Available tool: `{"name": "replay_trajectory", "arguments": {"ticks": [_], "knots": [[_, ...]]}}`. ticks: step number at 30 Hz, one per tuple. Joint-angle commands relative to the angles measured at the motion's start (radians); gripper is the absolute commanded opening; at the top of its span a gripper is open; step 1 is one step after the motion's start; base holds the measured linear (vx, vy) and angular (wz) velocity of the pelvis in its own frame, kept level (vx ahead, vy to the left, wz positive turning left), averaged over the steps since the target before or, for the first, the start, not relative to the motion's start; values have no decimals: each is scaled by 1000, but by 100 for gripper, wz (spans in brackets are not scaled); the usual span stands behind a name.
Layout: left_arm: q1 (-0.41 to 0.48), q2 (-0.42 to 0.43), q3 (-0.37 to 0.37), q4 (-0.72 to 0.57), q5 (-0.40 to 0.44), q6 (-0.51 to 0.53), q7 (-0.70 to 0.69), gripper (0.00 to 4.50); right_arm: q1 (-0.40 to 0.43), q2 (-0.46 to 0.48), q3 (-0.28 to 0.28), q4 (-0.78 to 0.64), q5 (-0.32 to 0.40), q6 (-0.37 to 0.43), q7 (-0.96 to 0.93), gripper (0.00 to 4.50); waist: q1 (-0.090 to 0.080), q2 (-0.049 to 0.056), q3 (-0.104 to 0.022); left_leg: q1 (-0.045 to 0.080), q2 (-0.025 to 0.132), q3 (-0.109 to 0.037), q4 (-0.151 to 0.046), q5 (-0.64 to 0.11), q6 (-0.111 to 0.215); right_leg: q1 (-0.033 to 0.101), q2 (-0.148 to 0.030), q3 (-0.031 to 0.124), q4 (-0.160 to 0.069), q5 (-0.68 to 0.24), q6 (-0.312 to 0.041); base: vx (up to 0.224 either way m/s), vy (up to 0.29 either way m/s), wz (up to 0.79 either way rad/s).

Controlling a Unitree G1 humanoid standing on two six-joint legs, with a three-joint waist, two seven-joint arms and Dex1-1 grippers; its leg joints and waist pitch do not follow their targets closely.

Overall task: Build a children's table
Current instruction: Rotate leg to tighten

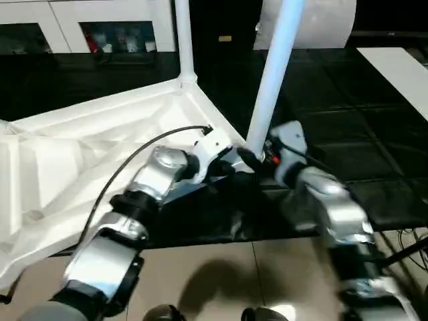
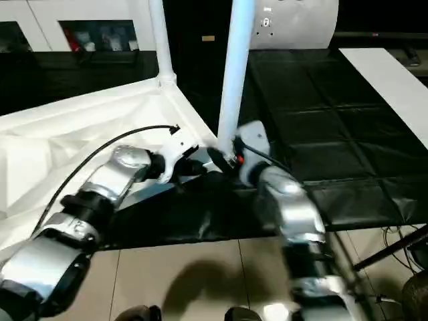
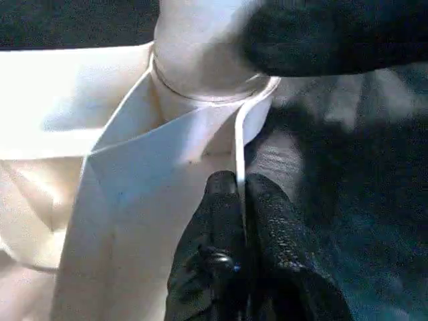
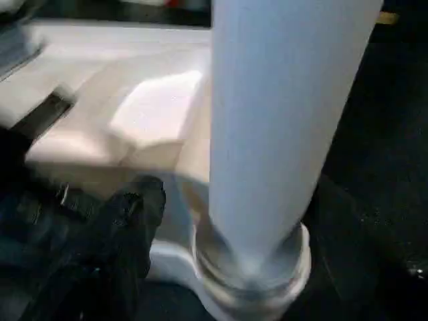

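Pinched tabletop (image 1: 93,134) rim in left gripper (image 3: 239,200), right gripper (image 1: 257,159) apart beside leg (image 1: 271,80); needed squarer, firmer seating in socket (image 4: 251,267).

The white plastic tabletop (image 1: 87,154) lies upside down, its ribbed underside facing up, stretching from the near left toward the middle of the scene. One white tube leg (image 1: 184,37) stands upright in the round socket at the far corner. A second tube leg (image 1: 274,73) rises from the near right corner socket (image 3: 200,73), leaning slightly to the right.
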Motion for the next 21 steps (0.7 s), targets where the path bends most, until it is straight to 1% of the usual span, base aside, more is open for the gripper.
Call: {"name": "replay_trajectory", "arguments": {"ticks": [1, 2, 3, 4, 5, 6, 7, 8, 9, 11, 12, 13, 14, 16, 17, 18, 19, 21], "knots": [[29, 19, -39, -15, -3, -59, -81, 0, 25, -42, 59, -33, 42, -37, 165, 398, 5, -10, -62, 2, 47, -15, -52, -79, 144, 63, -62, 48, -60, 16, -254, 0, 0, 0], [32, 26, -45, -17, -4, -72, -97, 0, 26, -55, 55, -34, 46, -41, 183, 411, 3, -11, -61, -1, 47, -15, -51, -78, 158, 63, -62, 48, -59, 24, -261, 0, 0, 0], [44, 52, -62, -32, -13, -99, -167, 0, 29, -101, 44, -36, 64, -63, 252, 426, 3, -12, -60, -1, 47, -15, -51, -81, 160, 62, -62, 47, -60, 15, -264, 0, 0, 0], [51, 67, -74, -42, -18, -124, -209, 0, 29, -124, 41, -35, 71, -75, 287, 437, 5, -12, -62, 0, 49, -16, -51, -88, 160, 65, -65, 47, -61, -3, -268, 0, 0, 0], [56, 78, -82, -49, -21, -144, -240, 0, 29, -140, 38, -35, 76, -81, 311, 437, 5, -12, -61, 0, 49, -15, -51, -90, 163, 63, -63, 47, -61, -9, -272, 0, 0, 0], [62, 91, -94, -58, -24, -160, -279, 0, 29, -158, 36, -33, 81, -90, 342, 446, 5, -9, -60, 3, 52, -13, -52, -101, 159, 59, -64, 48, -63, -25, -278, 0, 0, 0], [72, 119, -113, -72, -23, -198, -349, 0, 27, -196, 39, -28, 88, -115, 400, 446, 7, -7, -59, 5, 53, -13, -53, -112, 154, 57, -63, 47, -64, -44, -280, 0, 0, 0], [75, 126, -117, -76, -24, -209, -367, 0, 27, -205, 41, -28, 91, -120, 417, 446, 12, -5, -59, 10, 59, -12, -55, -123, 147, 55, -63, 48, -65, -60, -281, 0, 0, 0], [80, 142, -124, -85, -31, -226, -413, 0, 29, -232, 47, -33, 107, -124, 472, 446, 16, -4, -58, 11, 60, -11, -55, -120, 143, 53, -62, 48, -63, -55, -285, 0, 0, 0], [87, 164, -131, -104, -52, -240, -491, 0, 35, -278, 66, -57, 143, -125, 578, 446, 26, -1, -61, 14, 63, -10, -53, -112, 146, 53, -59, 47, -56, -19, -296, 0, 0, 0], [87, 164, -131, -104, -52, -240, -491, 0, 35, -278, 66, -57, 143, -125, 578, 446, 32, -1, -61, 12, 64, -9, -52, -95, 154, 53, -59, 47, -51, 13, -301, 0, 0, 0], [89, 184, -149, -115, -60, -261, -554, 0, 39, -315, 91, -71, 173, -114, 689, 446, 37, -2, -63, 12, 63, -9, -50, -88, 162, 52, -60, 46, -48, 31, -306, 0, 0, 0], [89, 190, -154, -117, -63, -270, -574, 0, 38, -326, 100, -73, 183, -108, 726, 446, 40, -5, -63, 11, 64, -9, -48, -81, 170, 54, -63, 46, -46, 43, -309, 0, 0, 0], [88, 193, -158, -118, -65, -277, -591, 0, 35, -333, 109, -70, 189, -107, 756, 446, 43, -5, -64, 8, 64, -9, -48, -76, 172, 53, -65, 46, -45, 46, -312, 0, 0, 0], [87, 194, -161, -118, -66, -283, -599, 0, 33, -336, 113, -68, 190, -106, 766, 420, 42, -10, -64, 9, 63, -8, -47, -77, 173, 53, -65, 46, -46, 44, -312, 0, 0, 0], [87, 197, -167, -122, -66, -291, -613, 0, 29, -338, 120, -64, 190, -111, 781, 420, 44, -8, -63, 8, 63, -9, -48, -80, 170, 53, -66, 45, -46, 27, -311, 0, 0, 0], [90, 200, -174, -131, -68, -295, -632, 0, 23, -336, 128, -56, 194, -108, 796, 412, 44, -8, -63, 8, 63, -9, -48, -84, 165, 53, -67, 45, -48, 8, -307, 0, 0, 0], [91, 202, -178, -138, -69, -297, -644, 0, 18, -335, 133, -51, 197, -106, 806, 395, 44, -8, -63, 8, 64, -10, -49, -86, 158, 52, -67, 46, -48, 1, -308, 0, 0, 0]]}}
